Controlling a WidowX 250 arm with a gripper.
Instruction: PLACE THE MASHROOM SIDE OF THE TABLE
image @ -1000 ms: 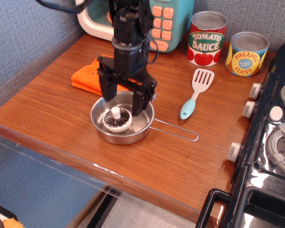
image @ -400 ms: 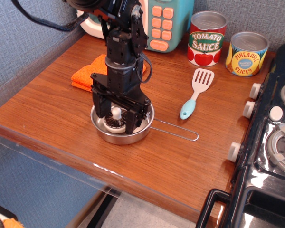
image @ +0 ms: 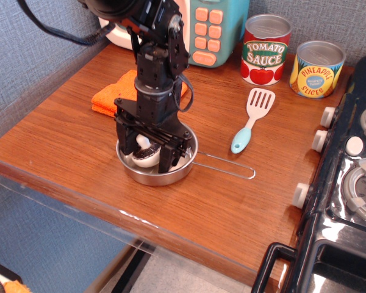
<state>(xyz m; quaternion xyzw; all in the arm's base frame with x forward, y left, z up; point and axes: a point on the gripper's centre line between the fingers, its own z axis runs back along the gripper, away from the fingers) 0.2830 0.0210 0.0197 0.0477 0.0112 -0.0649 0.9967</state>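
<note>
Inside the steel pan [image: 165,174], the mashroom [image: 144,152] is seen tipped on its side, bracketed by the gripper [image: 147,152], whose jaws are lowered into the pan on either side of it. Whether the jaws are actually pressing on it cannot be told. The toy is judged light, rigid and smooth, so a hold across the round cap is advised. Bare surface [image: 67,137] lies left of the pan.

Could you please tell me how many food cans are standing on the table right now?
2. The red-labelled tomato sauce can stands at the back of the brown wooden table, and the yellow-labelled pineapple slices can stands just to its right, near the black toy stove. None appears hidden.
</note>
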